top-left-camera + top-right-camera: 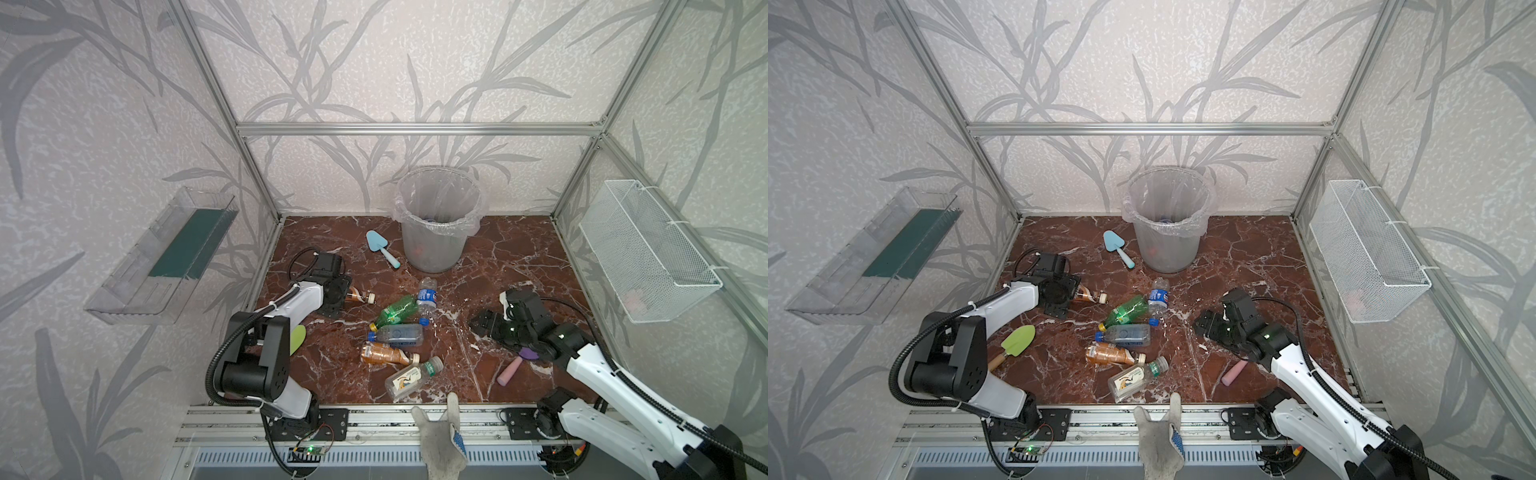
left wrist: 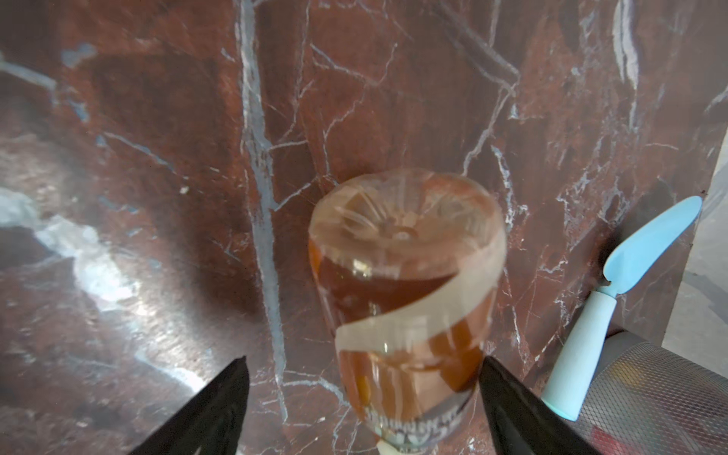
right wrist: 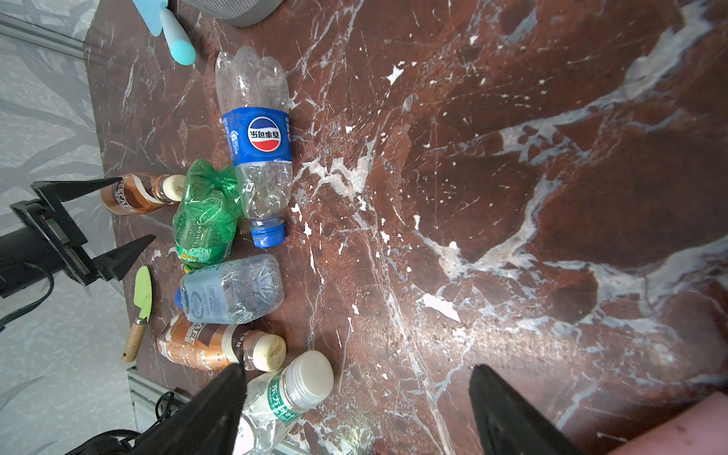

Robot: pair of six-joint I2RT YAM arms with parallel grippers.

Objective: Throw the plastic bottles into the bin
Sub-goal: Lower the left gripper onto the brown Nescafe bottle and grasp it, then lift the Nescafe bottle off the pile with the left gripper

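1. Red-brown marble counter (image 1: 498,257), walled by leaf-patterned wallpaper (image 1: 374,62); the bin (image 1: 432,249) stands at its back edge.
2. Five bottles (image 1: 399,334) lie in front of the bin; a brown bottle (image 2: 405,283) lies front-left of it.
3. Left end effector (image 2: 363,358) gapes around the brown bottle; right end effector (image 3: 356,366) is open and empty.

In both top views the round translucent grey plastic bin (image 1: 432,249), lined with a clear bag, is standing upright at centre back. Six plastic bottles (image 1: 1127,335) are lying on their sides below it. The brown cream-capped bottle (image 1: 358,296) is lying left of centre. Running down the middle are the clear blue-labelled bottle (image 1: 427,296), crumpled green bottle (image 1: 395,309), clear pale-blue-labelled bottle (image 1: 400,335), brown-orange bottle (image 1: 382,354) and clear white-capped bottle (image 1: 409,378).
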